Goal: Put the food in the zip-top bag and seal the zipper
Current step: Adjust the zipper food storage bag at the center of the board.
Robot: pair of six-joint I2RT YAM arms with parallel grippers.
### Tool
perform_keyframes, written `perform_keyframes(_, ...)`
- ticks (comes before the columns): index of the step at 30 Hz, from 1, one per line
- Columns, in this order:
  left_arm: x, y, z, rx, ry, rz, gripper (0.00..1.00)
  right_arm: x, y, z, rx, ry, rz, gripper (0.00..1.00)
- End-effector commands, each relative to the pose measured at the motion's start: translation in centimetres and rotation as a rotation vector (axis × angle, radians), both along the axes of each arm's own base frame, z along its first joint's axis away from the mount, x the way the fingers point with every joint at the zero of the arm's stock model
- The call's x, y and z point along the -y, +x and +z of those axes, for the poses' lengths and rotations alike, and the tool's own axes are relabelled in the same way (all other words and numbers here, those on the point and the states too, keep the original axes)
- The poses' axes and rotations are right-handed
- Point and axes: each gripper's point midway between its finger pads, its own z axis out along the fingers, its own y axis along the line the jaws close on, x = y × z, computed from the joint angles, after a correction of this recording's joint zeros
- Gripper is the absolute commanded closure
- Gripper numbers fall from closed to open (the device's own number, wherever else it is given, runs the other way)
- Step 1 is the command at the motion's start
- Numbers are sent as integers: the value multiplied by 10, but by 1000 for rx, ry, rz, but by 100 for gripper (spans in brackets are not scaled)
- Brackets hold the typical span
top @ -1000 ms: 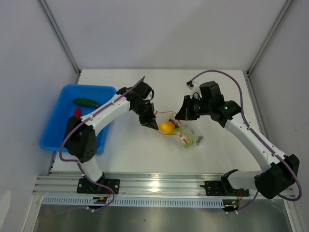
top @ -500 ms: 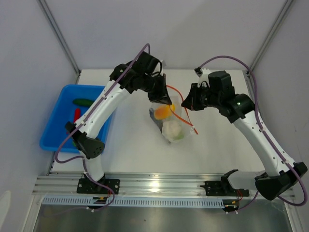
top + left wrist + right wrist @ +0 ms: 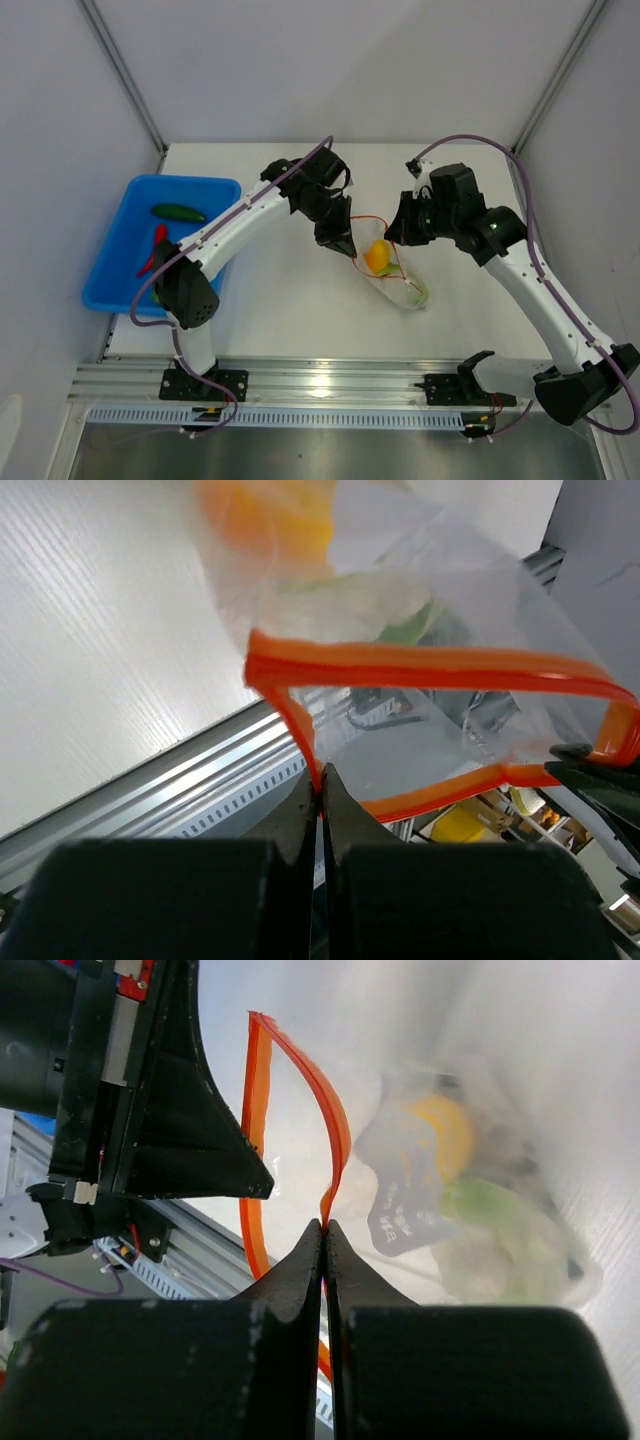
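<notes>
white table (image 3: pixel 290 310) carries 1 blue tray (image 3: pixel 110 268) at left.

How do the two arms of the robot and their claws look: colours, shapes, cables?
Both the left arm and the right arm have white links between bulky black joints. A purple cable runs loosely along each. The left claw and right claw are matte black, with two flat fingers tapering to thin tips.

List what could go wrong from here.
The left gripper and right gripper hold only the thin orange-red zipper strip; it may slip and drop the clear crinkly plastic bag. Its mouth gapes, so the orange-yellow piece could spill. Sealing now would leave out the dark green cucumber and red chili.
</notes>
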Motion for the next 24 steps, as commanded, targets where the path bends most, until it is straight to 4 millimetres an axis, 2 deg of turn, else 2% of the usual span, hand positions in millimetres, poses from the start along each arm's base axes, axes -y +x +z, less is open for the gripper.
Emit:
perform_keyframes(1,16,11,51,107,-153,-8,99,9,9,24,87,7,-48,100)
perform_keyframes(3,21,14,60,120,-172,-23,99,16,12,32,116,-6,-74,100)
perform_keyframes(4,23,17,53,104,-161,-27,99,19,12,33,117,-15,-85,100)
perform_keyframes(6,24,17,54,106,-159,-47,99,25,15,38,137,-32,-108,100)
perform_keyframes(10,21,18,42,107,-130,-61,99,33,19,31,119,-47,-132,100)
perform_keyframes(12,14,16,35,104,-109,-63,75,31,18,26,107,-42,-125,100)
perform_keyframes(14,7,17,28,112,-86,-51,66,26,18,18,83,-28,-111,100)
perform_keyframes(15,2,17,35,141,-92,-43,62,24,18,16,75,-21,-104,100)
perform_keyframes(16,-6,18,25,142,-54,-21,47,21,18,14,66,-10,-97,100)
perform_keyframes(17,-11,19,27,158,-46,-9,38,19,19,13,62,-9,-91,100)
perform_keyframes(19,-26,19,34,194,-23,18,25,16,21,13,63,-2,-82,100)
perform_keyframes(23,-62,28,46,296,66,114,11,12,25,10,48,0,-69,100)
perform_keyframes(24,-75,28,56,329,67,145,10,10,27,8,40,1,-65,100)
